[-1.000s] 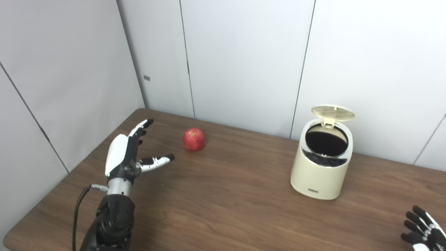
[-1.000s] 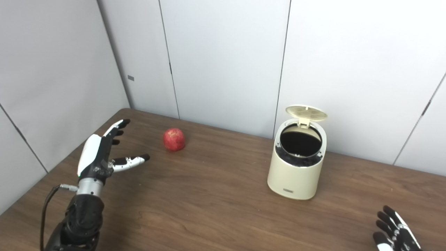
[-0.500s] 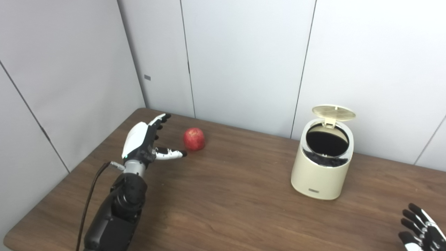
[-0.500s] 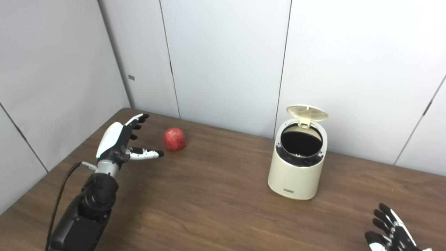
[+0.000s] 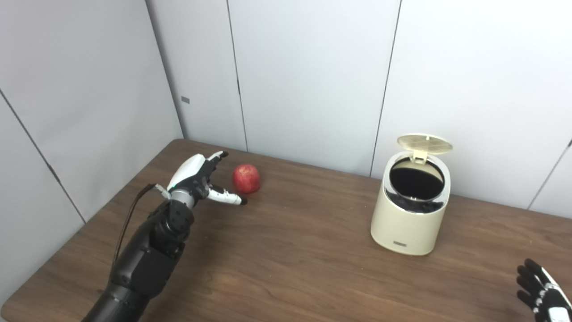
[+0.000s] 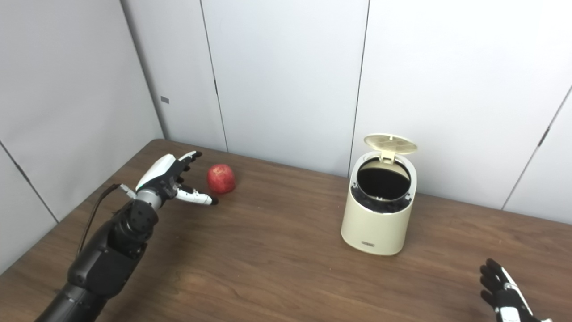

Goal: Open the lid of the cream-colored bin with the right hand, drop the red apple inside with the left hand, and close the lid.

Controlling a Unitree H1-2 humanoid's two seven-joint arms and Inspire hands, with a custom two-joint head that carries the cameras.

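A red apple [image 5: 246, 178] rests on the brown wooden table [image 5: 290, 259] near its far left corner. My left hand [image 5: 200, 178] is open just left of the apple, fingers spread and thumb pointing under it, not touching it. The cream-colored bin [image 5: 410, 212] stands at the right of centre with its round lid [image 5: 424, 143] flipped up at the back, showing a dark inside. My right hand [image 5: 541, 293] is open at the table's near right corner, partly cut off by the picture's edge.
Grey wall panels [image 5: 313, 67] close in the table at the back and along the left side. A black cable [image 5: 129, 214] runs along my left forearm.
My left hand has reached forward and right across the table, closing in on the apple. The right hand has risen a little. Bin and apple have not moved.
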